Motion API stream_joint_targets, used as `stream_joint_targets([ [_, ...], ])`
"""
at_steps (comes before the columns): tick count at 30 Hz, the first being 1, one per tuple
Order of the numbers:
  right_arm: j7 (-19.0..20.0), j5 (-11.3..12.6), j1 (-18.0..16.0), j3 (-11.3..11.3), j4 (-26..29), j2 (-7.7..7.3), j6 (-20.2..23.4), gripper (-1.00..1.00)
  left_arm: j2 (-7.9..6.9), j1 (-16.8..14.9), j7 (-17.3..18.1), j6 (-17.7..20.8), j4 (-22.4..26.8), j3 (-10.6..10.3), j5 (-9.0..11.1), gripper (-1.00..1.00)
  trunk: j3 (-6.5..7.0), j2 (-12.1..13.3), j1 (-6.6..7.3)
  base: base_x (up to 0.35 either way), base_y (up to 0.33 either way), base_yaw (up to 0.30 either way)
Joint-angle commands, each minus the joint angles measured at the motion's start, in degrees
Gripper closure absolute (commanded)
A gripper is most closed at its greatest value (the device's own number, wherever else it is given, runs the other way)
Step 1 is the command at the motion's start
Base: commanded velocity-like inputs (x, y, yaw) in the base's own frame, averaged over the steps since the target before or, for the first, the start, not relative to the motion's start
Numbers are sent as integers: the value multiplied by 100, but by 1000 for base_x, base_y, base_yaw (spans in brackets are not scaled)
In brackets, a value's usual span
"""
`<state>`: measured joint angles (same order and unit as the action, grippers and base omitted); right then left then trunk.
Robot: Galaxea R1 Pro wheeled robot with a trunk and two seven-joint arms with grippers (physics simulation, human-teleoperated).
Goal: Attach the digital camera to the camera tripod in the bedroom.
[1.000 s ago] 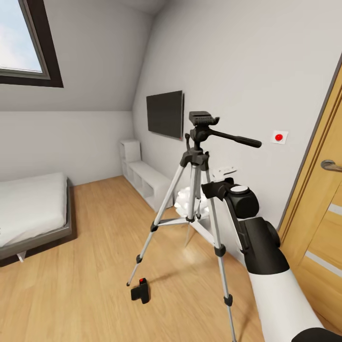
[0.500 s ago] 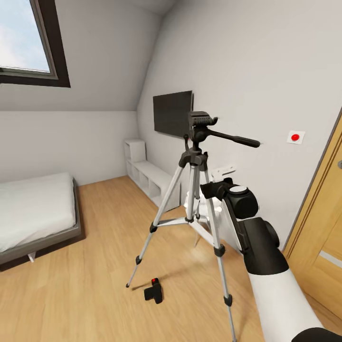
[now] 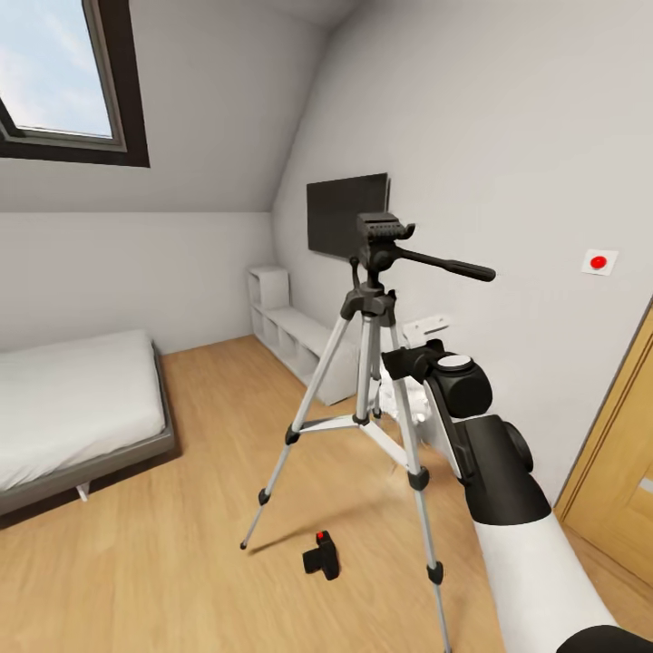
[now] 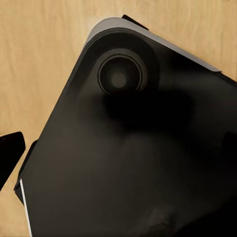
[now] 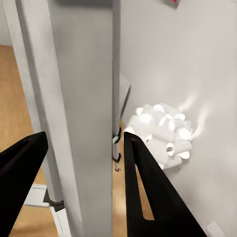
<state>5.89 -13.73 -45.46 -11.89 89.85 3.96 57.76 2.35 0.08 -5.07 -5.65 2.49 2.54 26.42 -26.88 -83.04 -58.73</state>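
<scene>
The camera tripod [image 3: 367, 308] stands on the wood floor in the middle of the head view, silver legs spread and its dark pan head [image 3: 385, 231] on top with the long handle pointing right. My right gripper [image 3: 405, 363] is at its right-hand leg. In the right wrist view, both black fingers [image 5: 143, 187] flank that silver leg [image 5: 79, 98] and are shut on it. The digital camera [image 3: 320, 555], small and black with a red button, lies on the floor between the tripod's front legs. One black left fingertip [image 4: 9, 155] shows beside my dark body panel.
A low grey bed [image 3: 73, 408] is at the left, and white cube shelves [image 3: 299, 345] line the far wall under a dark screen [image 3: 347, 216]. A white petal lamp [image 5: 160, 131] sits behind the tripod. A wooden door [image 3: 621, 472] is at the right.
The head view has turned: bed, screen, wall button and floor camera slid right. The tripod and my right arm kept their place in the picture, so the tripod moves along with me.
</scene>
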Motion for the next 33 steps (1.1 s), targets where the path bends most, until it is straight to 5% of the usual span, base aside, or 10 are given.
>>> stream_joint_targets([
  [1, 58, -86, -5, -2, 6, 5, 25, 100, 2, 1, -14, -7, 7, 25, -10, -100, -5, -4, 0, 0, 328, 0],
  [23, 135, -67, -4, -41, 6, 8, 40, 100, 7, 1, -21, -12, 11, 38, -22, -100, -5, -4, 0, 0, 328, 0],
  [33, 382, -66, -6, -521, 6, 4, 42, 100, 18, 1, -21, -7, 7, 36, -37, -100, -5, -4, 0, 0, 331, 0],
])
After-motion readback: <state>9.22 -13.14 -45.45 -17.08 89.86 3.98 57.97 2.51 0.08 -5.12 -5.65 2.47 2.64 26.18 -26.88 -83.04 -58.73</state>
